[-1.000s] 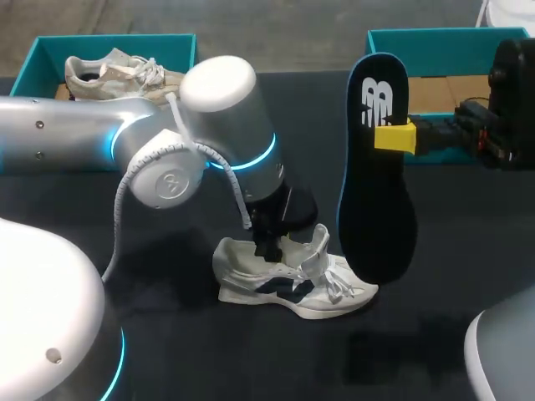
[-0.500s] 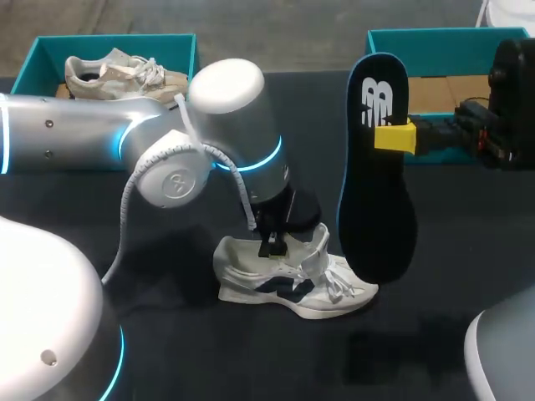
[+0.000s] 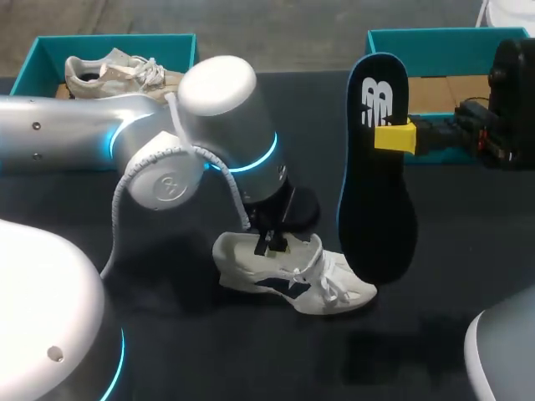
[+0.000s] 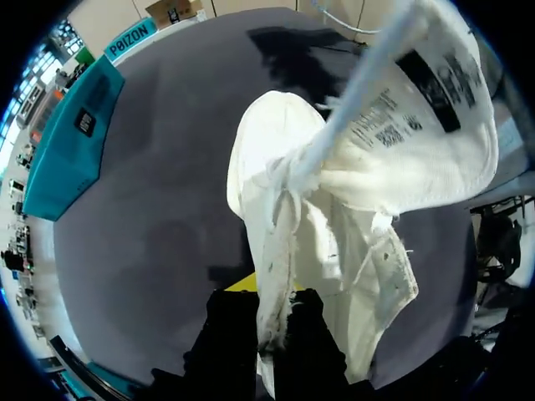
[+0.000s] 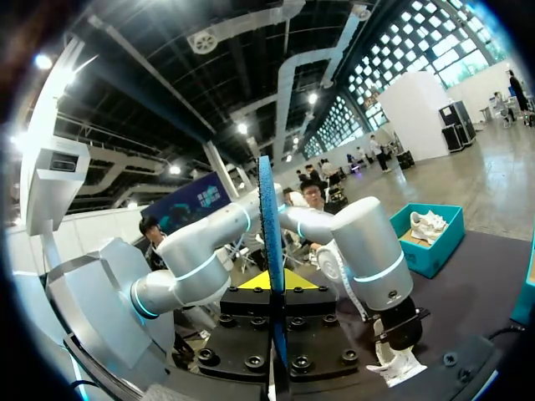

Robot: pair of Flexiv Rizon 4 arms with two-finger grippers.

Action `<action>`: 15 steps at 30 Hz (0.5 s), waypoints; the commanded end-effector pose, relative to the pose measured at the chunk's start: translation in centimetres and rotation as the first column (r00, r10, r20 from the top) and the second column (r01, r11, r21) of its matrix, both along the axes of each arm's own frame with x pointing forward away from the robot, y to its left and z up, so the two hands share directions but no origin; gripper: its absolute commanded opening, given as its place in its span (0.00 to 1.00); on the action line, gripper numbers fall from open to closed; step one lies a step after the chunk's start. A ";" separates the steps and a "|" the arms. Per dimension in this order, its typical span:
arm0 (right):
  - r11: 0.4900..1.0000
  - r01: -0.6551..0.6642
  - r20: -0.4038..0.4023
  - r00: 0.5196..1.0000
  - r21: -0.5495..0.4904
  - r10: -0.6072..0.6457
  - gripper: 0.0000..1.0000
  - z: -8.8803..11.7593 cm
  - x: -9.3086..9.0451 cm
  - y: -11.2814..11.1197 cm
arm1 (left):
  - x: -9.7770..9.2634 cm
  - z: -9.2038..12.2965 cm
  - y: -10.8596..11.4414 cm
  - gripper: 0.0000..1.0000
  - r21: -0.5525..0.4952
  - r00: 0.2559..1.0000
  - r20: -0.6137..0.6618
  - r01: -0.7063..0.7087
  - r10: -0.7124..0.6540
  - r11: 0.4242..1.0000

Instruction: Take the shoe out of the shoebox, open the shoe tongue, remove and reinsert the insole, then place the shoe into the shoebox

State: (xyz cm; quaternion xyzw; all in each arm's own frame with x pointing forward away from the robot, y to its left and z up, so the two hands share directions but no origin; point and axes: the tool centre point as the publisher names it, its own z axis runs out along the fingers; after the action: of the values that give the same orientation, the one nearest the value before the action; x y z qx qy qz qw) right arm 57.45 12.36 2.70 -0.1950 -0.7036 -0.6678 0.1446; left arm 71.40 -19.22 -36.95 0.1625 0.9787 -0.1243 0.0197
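At the middle of the black table [image 3: 226, 359] the white sneaker [image 3: 292, 280] is being tipped off its sole, toe toward four o'clock. The left gripper [image 3: 274, 244] stands over its opening, reaching in from eleven o'clock. In the left wrist view its two dark fingers [image 4: 230, 334] are pinched on a strip of the white upper. That strip is probably the lace-side flap beside the tongue [image 4: 418, 100], though the folds make it hard to tell. The tongue is turned back, label showing.

At two o'clock of the sneaker the right gripper [image 3: 393, 138] is clamped on the insole [image 3: 376, 192], which hangs upright, narrow end up. Its broad end is just beside the sneaker's toe. The teal shoebox [image 3: 435, 38] stands behind at one o'clock. A second teal shoebox [image 3: 42, 50] at ten o'clock holds a beige sneaker [image 3: 117, 71].

By my reading the insole is out and reinsertion comes next. The pinch on soft fabric is thin — if it slips, the tongue could flop back over the opening. The insole is gripped at one narrow spot, so it may buckle against the collar on a steep entry — or shove the light sneaker across the table.
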 end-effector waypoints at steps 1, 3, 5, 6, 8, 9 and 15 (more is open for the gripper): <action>1.000 0.001 -0.003 1.000 -0.002 -0.001 0.00 -0.1 0.0 0.1 | -0.6 1.9 1.5 0.00 -0.025 0.999 0.024 0.030 -0.030 0.999; 1.000 0.001 -0.003 1.000 -0.002 -0.001 0.00 -0.1 0.0 0.1 | -0.6 2.5 1.9 0.00 -0.045 0.997 0.025 0.072 -0.071 0.996; 1.000 0.001 -0.003 1.000 -0.002 -0.001 0.00 -0.1 0.0 0.1 | -0.6 2.9 2.2 0.00 -0.050 0.993 0.048 0.111 -0.109 0.993; 1.000 0.001 -0.003 1.000 -0.002 -0.001 0.00 -0.1 0.0 0.1 | -0.6 3.1 2.4 0.00 -0.054 0.990 0.053 0.136 -0.133 0.989; 1.000 0.001 -0.003 1.000 -0.002 -0.001 0.00 -0.1 0.0 0.1 | -0.7 3.6 2.8 0.00 -0.054 0.979 0.089 0.187 -0.182 0.981; 1.000 0.001 -0.003 1.000 -0.002 -0.001 0.00 -0.1 0.0 0.1 | -0.8 3.8 3.0 0.00 -0.053 0.971 0.107 0.219 -0.212 0.974; 1.000 0.001 -0.003 1.000 -0.002 -0.001 0.00 -0.1 0.0 0.1 | -1.1 5.0 3.8 0.00 -0.078 0.900 0.236 0.394 -0.367 0.916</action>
State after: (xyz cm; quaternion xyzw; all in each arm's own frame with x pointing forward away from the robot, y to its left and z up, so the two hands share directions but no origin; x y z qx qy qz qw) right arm 57.45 12.36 2.70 -0.1951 -0.7036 -0.6678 0.1446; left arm 71.13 -17.34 -33.05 0.3359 0.9263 -0.1480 0.0852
